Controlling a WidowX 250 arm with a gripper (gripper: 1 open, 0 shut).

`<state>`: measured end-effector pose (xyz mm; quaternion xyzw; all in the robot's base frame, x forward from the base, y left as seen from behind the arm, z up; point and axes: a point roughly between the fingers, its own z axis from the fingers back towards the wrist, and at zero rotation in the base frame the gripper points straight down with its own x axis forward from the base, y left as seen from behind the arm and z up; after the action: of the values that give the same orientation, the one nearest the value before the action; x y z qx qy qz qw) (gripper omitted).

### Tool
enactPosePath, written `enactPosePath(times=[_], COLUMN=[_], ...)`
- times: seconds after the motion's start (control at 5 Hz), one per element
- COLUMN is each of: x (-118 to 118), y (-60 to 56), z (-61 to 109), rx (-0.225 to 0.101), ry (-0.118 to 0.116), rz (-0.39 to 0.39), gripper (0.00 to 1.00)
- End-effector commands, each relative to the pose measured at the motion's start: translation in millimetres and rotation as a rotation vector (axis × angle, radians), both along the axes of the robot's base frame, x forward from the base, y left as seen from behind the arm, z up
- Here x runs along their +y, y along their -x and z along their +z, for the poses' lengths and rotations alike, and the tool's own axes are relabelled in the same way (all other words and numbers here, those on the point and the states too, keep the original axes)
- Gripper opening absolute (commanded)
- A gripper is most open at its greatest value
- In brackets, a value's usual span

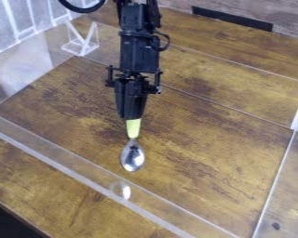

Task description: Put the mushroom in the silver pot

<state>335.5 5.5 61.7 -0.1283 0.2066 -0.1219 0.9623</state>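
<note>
Acrylic sheeting (64, 172) forms the nearest feature, a clear low wall running diagonally across the front of the wooden worktop (214, 139), with another clear edge at the right side. Just behind that front wall lies a spoon (133, 149), the landmark for everything else: its silver bowl points toward the camera and its yellow-green handle runs away from it, up the picture. Directly over the far part of the spoon's handle stands the black gripper (131, 113), pointing steeply down. Its fingers (129, 100) are drawn together, and they sit right at the handle, covering its upper end; they cannot be seen to grip the handle, as the contact itself is hidden by the dark fingers. The spoon's bowl rests on the wood. Behind the spoon, the arm rises to the top edge of the picture. Farther back and to the left of the spoon, a small clear stand (79, 39) sits near the rear acrylic wall. No mushroom or silver pot can be made out anywhere around the spoon in this view.
</note>
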Motion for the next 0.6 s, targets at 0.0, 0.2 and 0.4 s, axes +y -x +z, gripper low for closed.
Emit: enactPosePath(times=[0.0, 0.2, 0.4], x=[4.9, -1.7, -7.9], y=[5.6, 15.7, 16.8], z=[48.2, 68.9, 77.5], rx=[-0.12, -0.15, -0.162], ry=[-0.01, -0.015, -0.013], rz=[-0.007, -0.007, 0.007], gripper=[0.0, 0.0, 0.0])
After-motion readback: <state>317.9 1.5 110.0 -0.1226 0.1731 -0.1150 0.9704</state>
